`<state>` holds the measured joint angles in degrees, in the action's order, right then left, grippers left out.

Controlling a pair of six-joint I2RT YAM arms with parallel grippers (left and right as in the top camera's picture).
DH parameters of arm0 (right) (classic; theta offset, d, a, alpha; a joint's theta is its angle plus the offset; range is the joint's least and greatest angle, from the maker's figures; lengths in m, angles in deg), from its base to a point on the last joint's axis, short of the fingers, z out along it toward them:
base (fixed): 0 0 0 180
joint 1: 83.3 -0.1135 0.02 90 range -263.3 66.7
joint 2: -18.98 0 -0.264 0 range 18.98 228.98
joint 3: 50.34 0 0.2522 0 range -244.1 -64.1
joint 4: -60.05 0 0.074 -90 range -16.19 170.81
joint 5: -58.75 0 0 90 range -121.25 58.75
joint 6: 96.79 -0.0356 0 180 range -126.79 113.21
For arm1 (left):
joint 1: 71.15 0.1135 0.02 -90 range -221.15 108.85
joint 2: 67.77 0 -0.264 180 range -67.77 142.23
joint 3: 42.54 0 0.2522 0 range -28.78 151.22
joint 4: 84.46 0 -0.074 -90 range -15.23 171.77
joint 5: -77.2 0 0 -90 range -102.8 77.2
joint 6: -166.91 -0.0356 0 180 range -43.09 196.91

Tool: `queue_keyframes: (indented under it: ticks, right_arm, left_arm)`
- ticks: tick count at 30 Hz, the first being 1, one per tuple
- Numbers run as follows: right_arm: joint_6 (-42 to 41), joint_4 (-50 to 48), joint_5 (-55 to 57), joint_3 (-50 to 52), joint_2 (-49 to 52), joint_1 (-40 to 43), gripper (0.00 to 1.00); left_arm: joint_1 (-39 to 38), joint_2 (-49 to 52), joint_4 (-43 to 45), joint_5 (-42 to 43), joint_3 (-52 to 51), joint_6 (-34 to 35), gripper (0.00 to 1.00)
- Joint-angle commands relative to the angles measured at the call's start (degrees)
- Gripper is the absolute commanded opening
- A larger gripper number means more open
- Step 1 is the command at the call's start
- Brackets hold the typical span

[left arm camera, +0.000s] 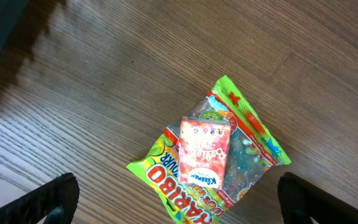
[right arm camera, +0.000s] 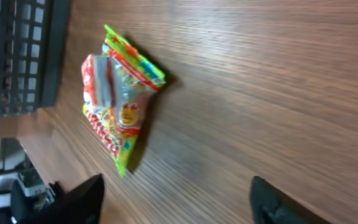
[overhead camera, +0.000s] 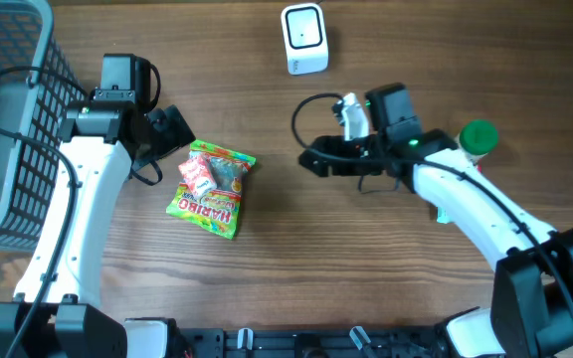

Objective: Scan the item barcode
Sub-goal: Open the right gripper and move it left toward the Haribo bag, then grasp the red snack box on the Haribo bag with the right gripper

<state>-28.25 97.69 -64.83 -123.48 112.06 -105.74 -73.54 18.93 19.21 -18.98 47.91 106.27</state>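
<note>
At the far left of the wooden table [overhead camera: 267, 288], a grey mesh basket [overhead camera: 8, 119]. Just beside it, the left arm stretched away from its base at the near edge, white link running along the basket's wall, wrist bent over toward the table's middle. Left gripper [overhead camera: 172, 129] hanging over the wood by the far-left corner of the sweets, aimed downward and spread wide. In the left wrist view, only the two dark fingertips [left arm camera: 58, 199] at the bottom corners, far apart, gripping nothing and touching nothing.

Just right of that gripper and nearer the front, flat on the table, a green-and-yellow Haribo bag [overhead camera: 215, 194]. On top of it a small red packet [overhead camera: 198, 177], toward the bag's left half as seen from overhead. On the far side of the table, right of the bag and well apart from it, a white scanner [overhead camera: 303, 38].

Further right, the right arm coming in from the near-right corner, forearm slanting away and leftward, wrist turned so that the right gripper [overhead camera: 311, 159] points left toward the bag. Fingers [right arm camera: 73, 199] parted wide and empty, still moving, short of the bag with bare wood between. Just behind the right forearm, a green-capped thing [overhead camera: 478, 137]; touching the arm or not, cannot tell.
</note>
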Motion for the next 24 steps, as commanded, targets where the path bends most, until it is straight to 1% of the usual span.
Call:
queue_keyframes:
  ticks: [1, 3, 7, 8, 9, 11, 14, 15, 16, 19, 24]
  right_arm:
    - [-8.72, -0.79, 3.74, 0.52, 0.48, -3.26, 0.89]
    - [-10.78, -0.81, 4.7, 0.52, 0.48, -4.7, 0.89]
    - [-11.06, -1.68, 4.7, 0.52, 0.48, -7.58, 0.82]
    - [-10.86, -2.21, 5.44, 0.52, 0.48, -8.61, 0.79]
    - [-10.91, -2.34, 6.21, 0.52, 0.48, -9.14, 0.73]
    - [-11.23, -2.29, 6.99, 0.52, 0.48, -9.66, 0.74]
    - [-14.53, -2.25, 6.95, 0.52, 0.48, -9.64, 0.75]
    - [-13.42, -2.03, 6.25, 0.52, 0.48, -9.64, 0.79]
    - [-11.19, -2.23, 6.12, 0.52, 0.48, -9.66, 0.78]
    - [-6.69, -2.21, 6.56, 0.52, 0.48, -9.86, 0.74]
    - [-5.09, -1.51, 4.28, 0.31, 0.48, -9.86, 0.66]
  left_arm:
    - [0.28, 0.37, 0.15, -0.35, 0.04, -0.66, 1.0]
    - [0.28, 0.35, 0.15, -0.35, 0.04, -0.66, 1.0]
    - [0.28, 0.35, 0.15, -0.35, 0.04, -0.66, 1.0]
    - [0.28, 0.35, 0.15, -0.35, 0.04, -0.66, 1.0]
    - [0.28, 0.35, 0.15, -0.35, 0.04, -0.66, 1.0]
    - [0.28, 0.35, 0.15, -0.35, 0.04, -0.66, 1.0]
    - [0.28, 0.35, 0.15, -0.35, 0.04, -0.66, 1.0]
    - [0.28, 0.35, 0.15, -0.35, 0.04, -0.66, 1.0]
    - [0.28, 0.37, 0.15, -0.35, 0.04, -0.66, 1.0]
    - [0.28, 0.37, 0.15, -0.35, 0.04, -0.68, 1.0]
    - [0.28, 0.37, 0.15, -0.35, 0.04, -0.66, 1.0]
